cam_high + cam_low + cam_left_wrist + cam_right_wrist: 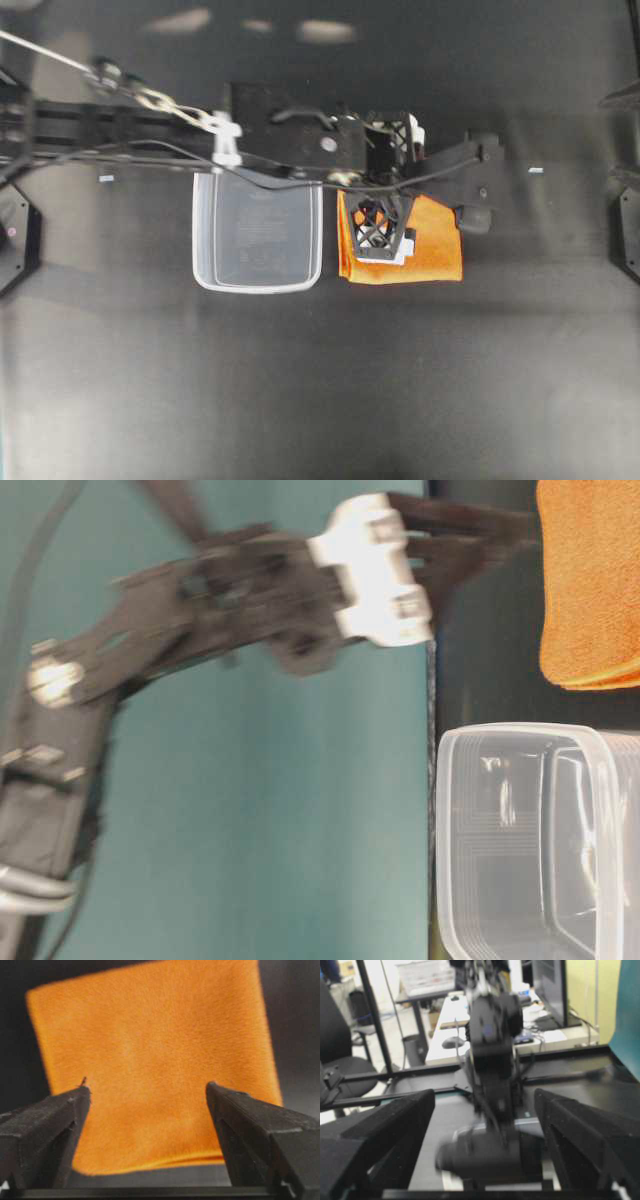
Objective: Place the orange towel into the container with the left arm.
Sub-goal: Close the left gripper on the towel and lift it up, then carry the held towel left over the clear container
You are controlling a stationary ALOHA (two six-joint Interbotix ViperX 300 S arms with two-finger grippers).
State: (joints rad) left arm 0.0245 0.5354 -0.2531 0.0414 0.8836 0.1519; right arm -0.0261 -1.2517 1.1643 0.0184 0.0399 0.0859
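Observation:
The orange towel (435, 250) lies folded flat on the black table, just right of the clear container (257, 235), which stands empty. My left gripper (385, 232) reaches across the container's far side and hangs over the towel's left half. In the left wrist view its jaws (148, 1092) are wide open and empty, with the towel (155, 1055) between and beyond them. At table level the fingers (470, 525) point at the towel (590, 590); contact cannot be told. My right gripper (485, 1110) is open and empty, facing the left arm.
The left arm's links and cables (150, 130) run along the container's far rim. The right arm's base (627, 225) sits at the right edge. The container also shows at table level (540, 840).

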